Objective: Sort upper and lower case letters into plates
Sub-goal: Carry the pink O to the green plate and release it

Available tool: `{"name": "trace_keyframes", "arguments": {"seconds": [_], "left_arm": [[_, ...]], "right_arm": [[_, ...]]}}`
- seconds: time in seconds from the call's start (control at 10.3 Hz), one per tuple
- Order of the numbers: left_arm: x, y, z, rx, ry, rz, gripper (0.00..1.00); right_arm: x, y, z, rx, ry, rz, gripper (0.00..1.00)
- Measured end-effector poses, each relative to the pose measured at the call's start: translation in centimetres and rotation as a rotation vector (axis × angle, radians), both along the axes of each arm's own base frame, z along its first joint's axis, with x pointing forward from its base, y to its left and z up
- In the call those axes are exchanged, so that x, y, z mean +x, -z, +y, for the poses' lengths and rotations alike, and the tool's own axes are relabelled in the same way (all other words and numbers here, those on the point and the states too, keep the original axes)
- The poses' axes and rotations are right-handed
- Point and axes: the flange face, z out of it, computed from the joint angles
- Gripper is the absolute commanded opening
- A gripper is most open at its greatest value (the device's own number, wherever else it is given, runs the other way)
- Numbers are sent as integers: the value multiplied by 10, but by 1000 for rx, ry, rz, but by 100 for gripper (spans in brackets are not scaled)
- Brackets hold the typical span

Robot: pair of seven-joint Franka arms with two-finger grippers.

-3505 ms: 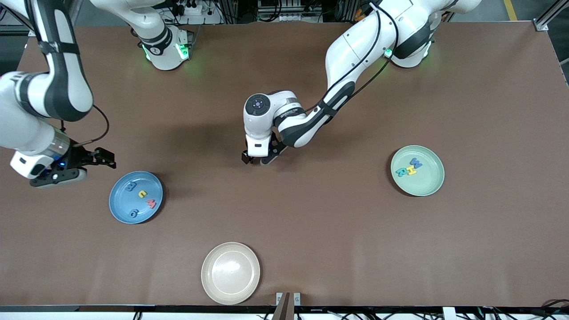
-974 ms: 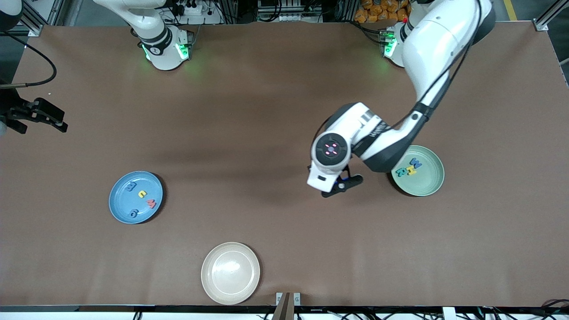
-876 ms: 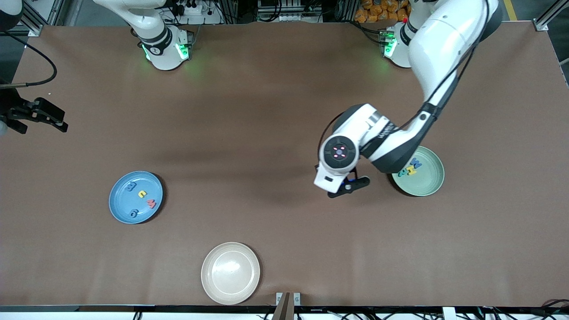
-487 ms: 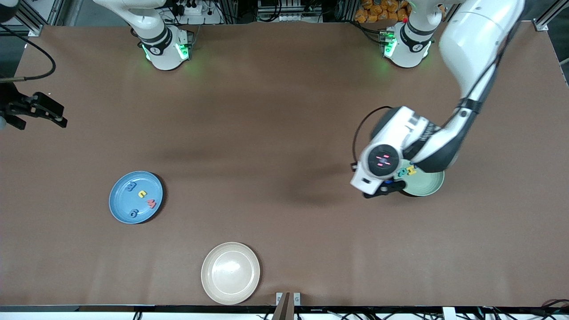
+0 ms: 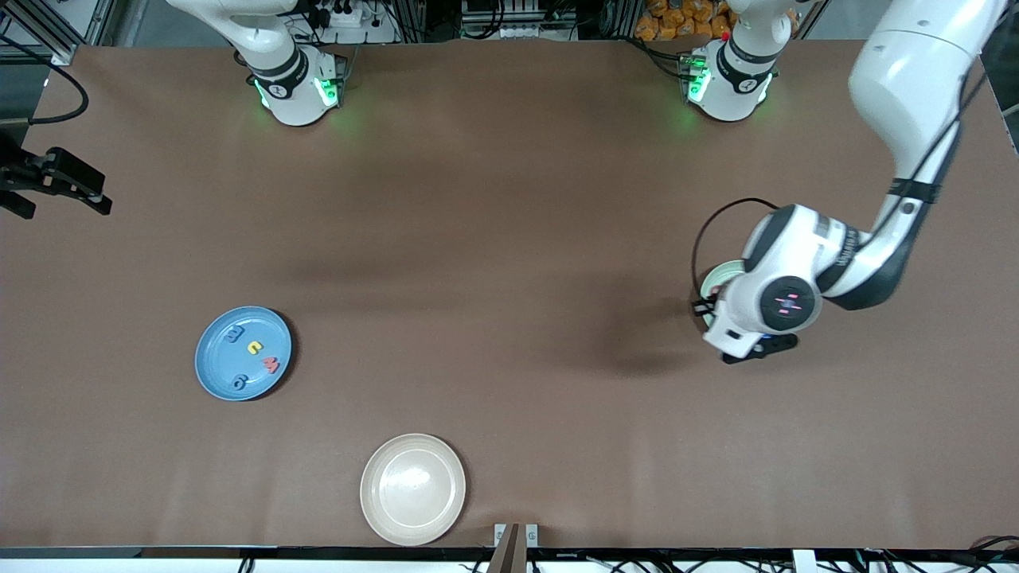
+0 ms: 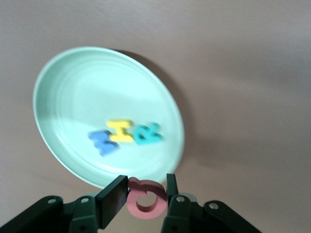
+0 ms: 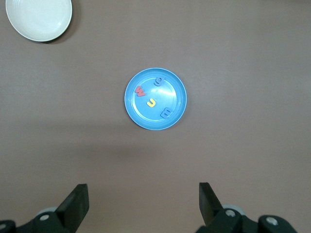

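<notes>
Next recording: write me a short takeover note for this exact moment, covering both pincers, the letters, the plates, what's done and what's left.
Left pincer: shut on a red letter, up over the rim of the mint plate.
Right pincer: open, empty, waiting high at the right arm's end of the table.
Mint plate: blue, yellow and teal letters lie together in it.
Blue plate: four letters in it, two blue, one yellow, one red.
Cream plate: bare.
Done: seven letters sorted.
Left: drop the red letter into the mint plate.
</notes>
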Motion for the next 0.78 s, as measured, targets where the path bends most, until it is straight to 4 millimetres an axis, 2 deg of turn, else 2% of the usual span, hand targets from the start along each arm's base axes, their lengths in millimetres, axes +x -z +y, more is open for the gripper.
{"name": "trace_keyframes", "arguments": {"seconds": [0.1, 0.19, 0.29, 0.39, 0.49, 0.78], "left_arm": [[1, 9, 27, -24, 1, -2, 0], [-1, 16, 41, -37, -5, -4, 0], [-3, 21, 47, -42, -11, -5, 29], [-4, 22, 47, -43, -10, -4, 52], [-4, 21, 45, -44, -8, -6, 100], [-3, 17, 41, -47, -2, -15, 100]], "right_arm": [[0, 0, 0, 0, 0, 1, 100], [0, 0, 0, 0, 0, 3, 100], [0, 1, 1, 0, -1, 5, 100], [0, 2, 3, 0, -5, 7, 100], [0, 2, 4, 0, -6, 9, 100], [1, 8, 4, 1, -6, 30, 100]]}}
